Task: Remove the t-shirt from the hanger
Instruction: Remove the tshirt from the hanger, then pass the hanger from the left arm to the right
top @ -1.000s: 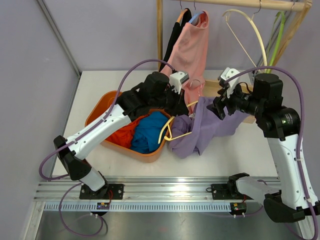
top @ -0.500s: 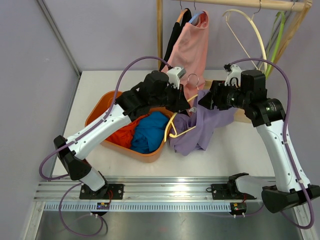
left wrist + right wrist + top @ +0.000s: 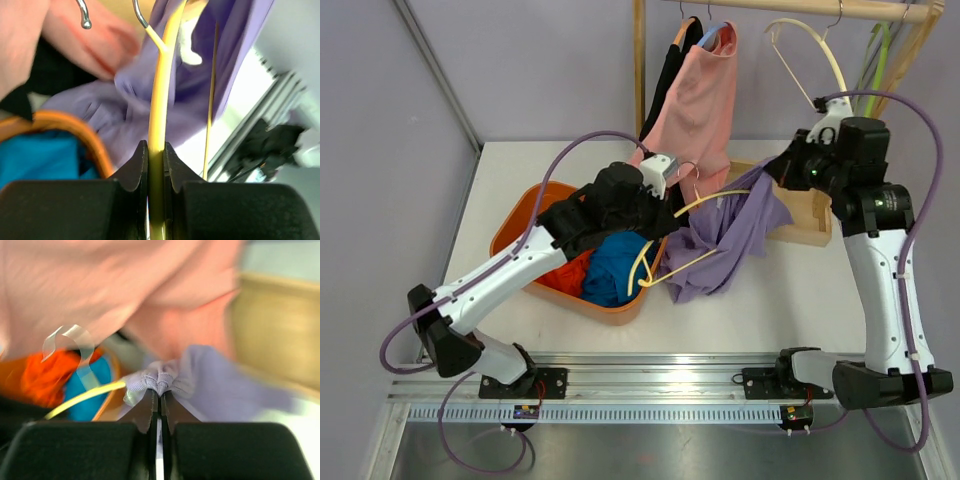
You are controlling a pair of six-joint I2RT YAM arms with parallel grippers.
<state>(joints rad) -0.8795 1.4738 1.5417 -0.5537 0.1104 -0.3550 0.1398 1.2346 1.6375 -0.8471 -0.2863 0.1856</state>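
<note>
**Item:** t-shirt, purple.

**Location:** mid-desk, at 3 o'clock of the orange basket. It hangs from the yellow hanger, with its top edge lifted toward 1 o'clock.

**Progress:** partly done, by my reckoning.
- One hanger arm shows bare toward 9 o'clock.
- The other runs into the cloth.
- Remaining: draw the cloth fully clear of the hanger.

**My left jaws:** clamped on the hanger's bar, just below its metal hook.

**My right jaws:** pressed together on a bunched fold of the t-shirt, held above the desk at 2 o'clock.

**Also present:** pink top, hanging at 12 o'clock.
</note>
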